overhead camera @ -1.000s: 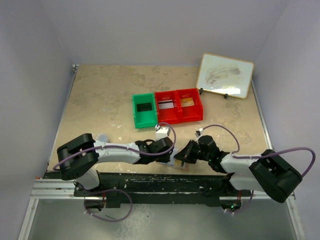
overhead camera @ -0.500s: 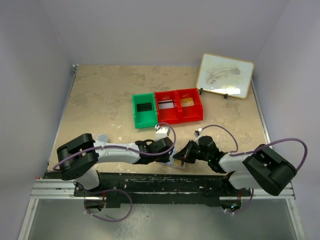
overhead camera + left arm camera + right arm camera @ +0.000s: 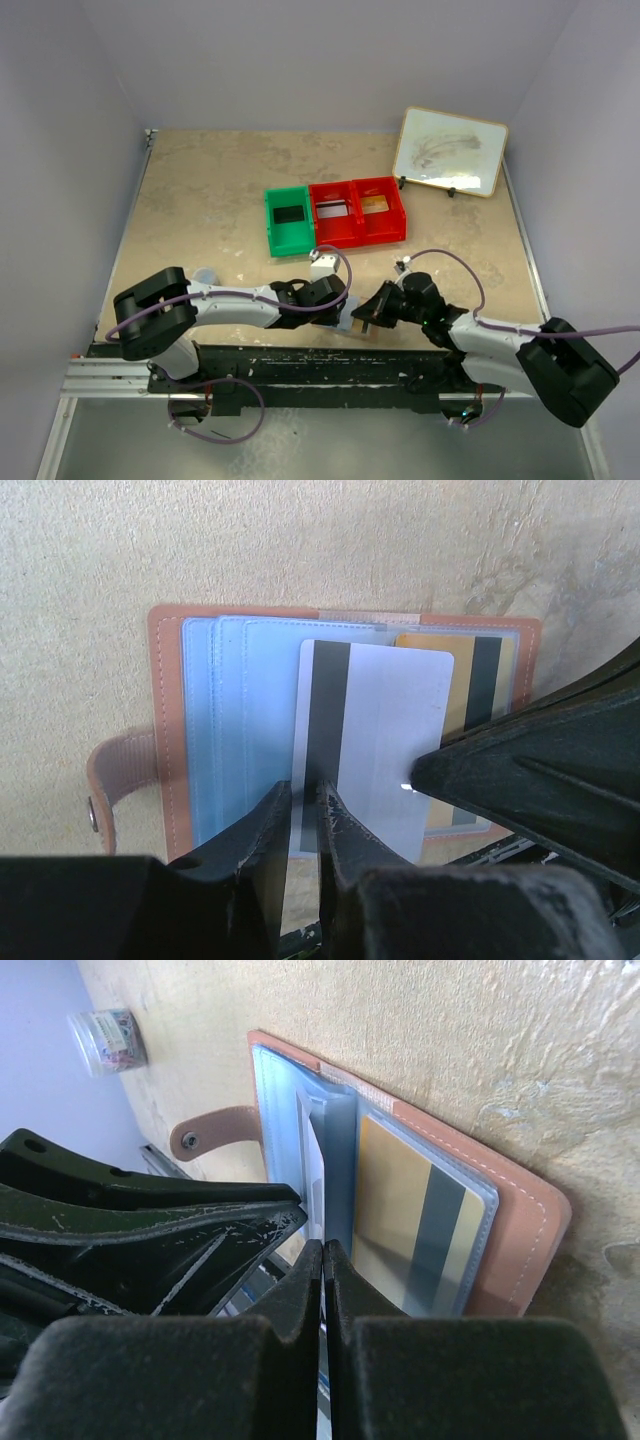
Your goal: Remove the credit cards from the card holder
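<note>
Right gripper [image 3: 323,1250], jaws together, pinches white-grey card [image 3: 380,730] standing from card holder [image 3: 165,730]; left gripper [image 3: 305,800], slightly parted, crowds just beside; bins [image 3: 350,240] beyond.

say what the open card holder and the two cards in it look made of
The card holder: probably leather or faux leather, matte tan-pink, stitching along its rim. The white-grey card: smooth, stiff plastic by its flat face, dark stripe and rounded corners. The gold card: likely plastic too, glossier, though it sits behind a clear sleeve.

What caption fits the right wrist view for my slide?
Right gripper pinching a white card edge-on from the open card holder; gold card sleeved alongside.
</note>
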You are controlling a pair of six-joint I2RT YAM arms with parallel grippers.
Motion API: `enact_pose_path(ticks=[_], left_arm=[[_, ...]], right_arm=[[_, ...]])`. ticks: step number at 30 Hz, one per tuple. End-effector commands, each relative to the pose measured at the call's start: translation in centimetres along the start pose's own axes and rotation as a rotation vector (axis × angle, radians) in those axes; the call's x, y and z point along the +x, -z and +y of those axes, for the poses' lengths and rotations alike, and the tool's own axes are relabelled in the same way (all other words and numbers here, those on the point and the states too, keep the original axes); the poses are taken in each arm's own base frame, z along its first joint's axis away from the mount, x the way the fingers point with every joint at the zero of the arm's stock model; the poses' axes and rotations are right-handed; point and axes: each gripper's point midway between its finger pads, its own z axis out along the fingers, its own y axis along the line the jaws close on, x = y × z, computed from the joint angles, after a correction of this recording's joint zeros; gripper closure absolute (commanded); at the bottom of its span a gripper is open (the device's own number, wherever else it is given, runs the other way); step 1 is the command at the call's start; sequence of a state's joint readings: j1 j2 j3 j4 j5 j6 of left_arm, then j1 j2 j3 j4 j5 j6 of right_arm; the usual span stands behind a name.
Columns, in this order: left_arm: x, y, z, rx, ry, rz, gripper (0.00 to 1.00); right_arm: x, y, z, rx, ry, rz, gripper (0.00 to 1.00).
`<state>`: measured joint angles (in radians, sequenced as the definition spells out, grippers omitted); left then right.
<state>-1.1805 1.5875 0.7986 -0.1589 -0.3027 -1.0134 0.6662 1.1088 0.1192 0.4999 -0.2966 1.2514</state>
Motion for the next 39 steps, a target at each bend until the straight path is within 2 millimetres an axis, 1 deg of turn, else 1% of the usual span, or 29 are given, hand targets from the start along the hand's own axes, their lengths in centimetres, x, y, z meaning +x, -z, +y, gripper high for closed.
enact_pose_path(ticks=[1, 4, 7, 9, 12, 14, 17, 23, 27, 30, 33, 39], left_arm=[[0.1, 0.0, 0.1, -0.007, 0.007, -0.004, 0.87], [0.3, 0.0, 0.1, -0.007, 0.005, 0.002, 0.87], [0.3, -0.1, -0.1, 0.002, 0.008, 0.007, 0.87], [0.3, -0.1, -0.5, 0.015, 0.015, 0.007, 0.87], [0.4, -0.3, -0.7, 0.018, 0.019, 0.015, 0.87], [0.5, -0.4, -0.6, 0.019, 0.026, 0.016, 0.87], [0.5, -0.2, -0.8, 0.030, 0.031, 0.016, 0.87], [0.4, -0.2, -0.9, 0.037, 0.035, 0.011, 0.87], [0.4, -0.2, -0.9, 0.038, 0.037, 0.012, 0.87], [0.3, -0.1, -0.8, 0.035, 0.038, 0.009, 0.87], [0.4, -0.1, -0.8, 0.034, 0.035, 0.010, 0.87], [0.2, 0.0, -0.6, 0.029, 0.034, 0.003, 0.87]], right_arm=[[-0.5, 0.3, -0.3, 0.028, 0.006, -0.024, 1.00], [-0.7, 0.4, 0.0, 0.026, 0.000, -0.035, 0.99], [-0.7, 0.3, 0.5, -0.009, -0.016, -0.036, 0.91], [-0.7, 0.2, 0.7, -0.020, -0.036, -0.037, 0.81], [-1.1, 0.1, 2.0, -0.088, -0.034, -0.055, 0.79], [-1.9, -0.1, 2.5, -0.100, -0.038, -0.089, 0.78], [-1.9, -0.5, 2.0, -0.071, -0.033, -0.082, 0.82], [-1.3, -0.9, 1.7, -0.077, -0.019, -0.048, 0.83], [-1.0, -1.4, 1.8, -0.083, 0.009, -0.017, 0.83], [-0.9, -1.5, 1.8, -0.088, 0.016, -0.011, 0.88], [-1.0, -1.4, 1.7, -0.080, 0.017, -0.019, 0.98], [-0.7, -0.8, 0.9, -0.038, 0.014, -0.013, 1.00]])
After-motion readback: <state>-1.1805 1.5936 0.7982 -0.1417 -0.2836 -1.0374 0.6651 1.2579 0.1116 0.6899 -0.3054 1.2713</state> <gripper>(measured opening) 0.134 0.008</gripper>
